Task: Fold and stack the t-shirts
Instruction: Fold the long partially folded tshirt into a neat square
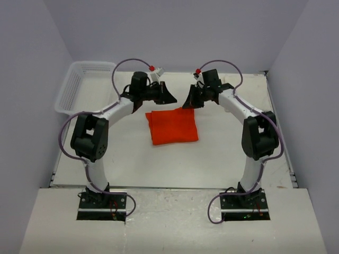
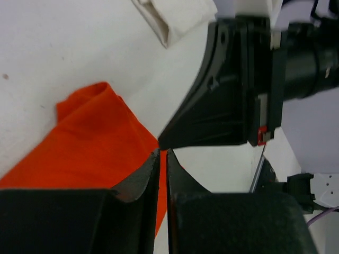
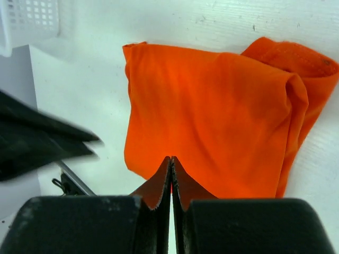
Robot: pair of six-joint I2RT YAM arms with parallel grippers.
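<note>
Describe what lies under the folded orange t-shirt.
Only the white table shows around the edges of the orange t-shirt, so it seems to rest straight on it. Its own folded layers hide anything beneath. The cream t-shirt lies apart, not underneath.

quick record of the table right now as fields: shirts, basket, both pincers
orange-red t-shirt: folded, flat at the middle of the table
cream-white t-shirt: folded, lying apart from the orange one
white lattice basket: far left corner
left pincer: jaws a slit apart, above the orange shirt's edge
right pincer: shut, empty, above the orange shirt
</note>
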